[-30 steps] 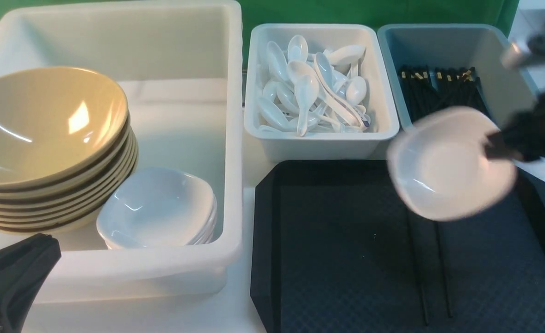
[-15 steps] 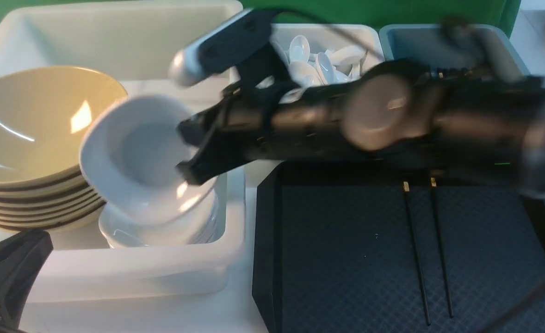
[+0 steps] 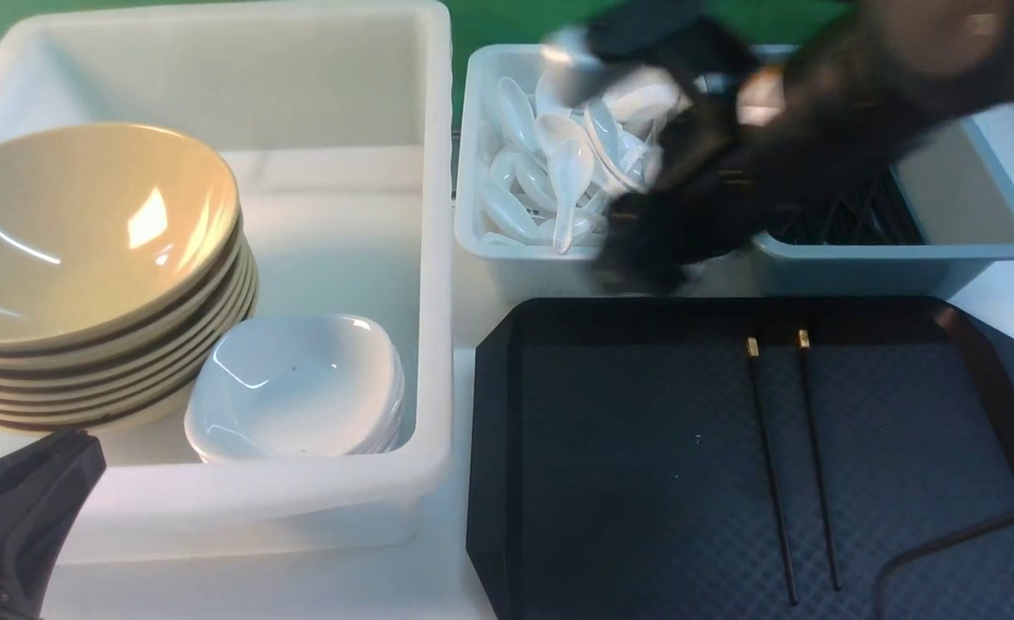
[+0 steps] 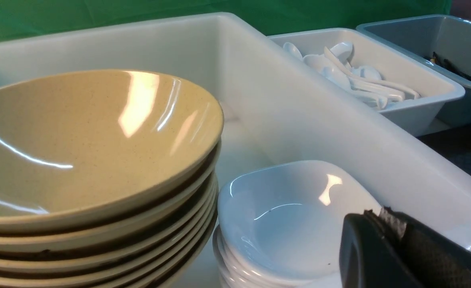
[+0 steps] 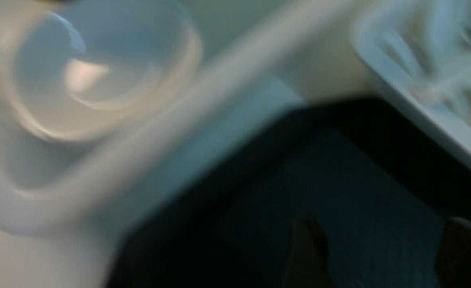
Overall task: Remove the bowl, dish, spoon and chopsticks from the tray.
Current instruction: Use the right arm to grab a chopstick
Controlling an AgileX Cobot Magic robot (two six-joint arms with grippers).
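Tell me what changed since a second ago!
The right claw carried the white dish left from above the tray, let it go on the dish stack in the big white tub, and swung back, open. The chopsticks, yellow bowls and left claw stayed put.

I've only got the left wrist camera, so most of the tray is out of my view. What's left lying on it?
Observer: Only the chopsticks, side by side on the right half of the tray.
Operator: Is the right gripper carrying anything?
Observer: No. Its own wrist view shows the right gripper open, with nothing in it.
Operator: Where is that arm?
Observer: The right arm is a blur over the spoon tub and the blue-grey tub.
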